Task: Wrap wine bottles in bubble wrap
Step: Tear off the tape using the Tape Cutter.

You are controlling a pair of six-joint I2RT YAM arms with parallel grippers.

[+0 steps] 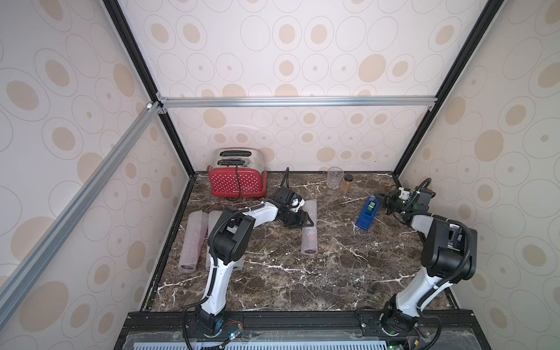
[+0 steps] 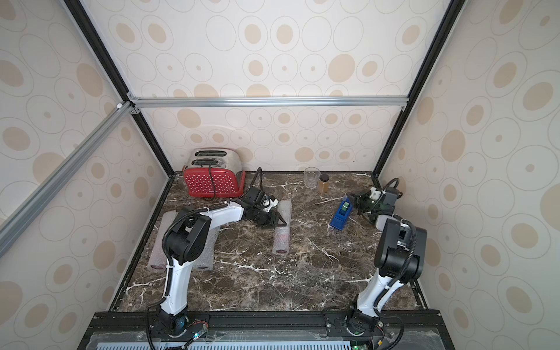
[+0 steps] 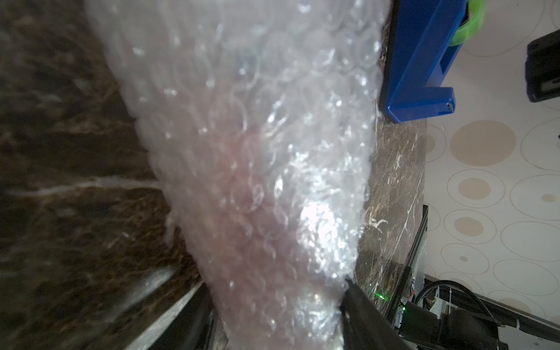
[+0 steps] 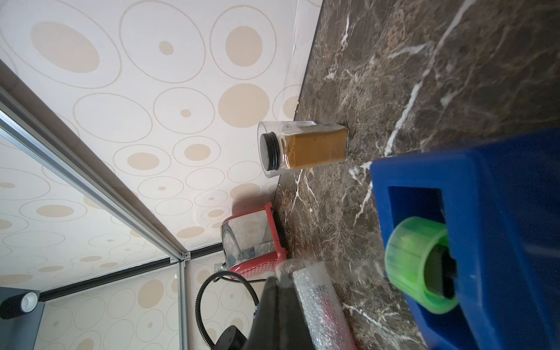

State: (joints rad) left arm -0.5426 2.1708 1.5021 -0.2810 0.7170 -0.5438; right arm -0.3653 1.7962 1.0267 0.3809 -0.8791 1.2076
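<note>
A wine bottle with red liquid lies rolled in bubble wrap (image 1: pixel 309 239) (image 2: pixel 281 241) mid-table. My left gripper (image 1: pixel 304 219) (image 2: pixel 277 219) straddles the roll from above. In the left wrist view the bubble wrap (image 3: pixel 257 151) fills the gap of the left gripper (image 3: pixel 278 318), with a dark finger (image 3: pixel 354 300) pressed against it. Two more wrapped rolls (image 1: pixel 192 239) (image 2: pixel 159 242) lie at the left edge, one partly behind my left arm. My right gripper (image 1: pixel 380 200) (image 4: pixel 280 281) is shut beside the blue tape dispenser (image 1: pixel 367 213) (image 4: pixel 485 227), pinching a clear tape strip.
A red and chrome toaster (image 1: pixel 238 178) stands at the back left. A clear drinking glass (image 1: pixel 335 177) and an amber jar (image 1: pixel 347 183) (image 4: pixel 312 147) stand at the back. Patterned walls close in three sides of the marble table (image 1: pixel 333 272).
</note>
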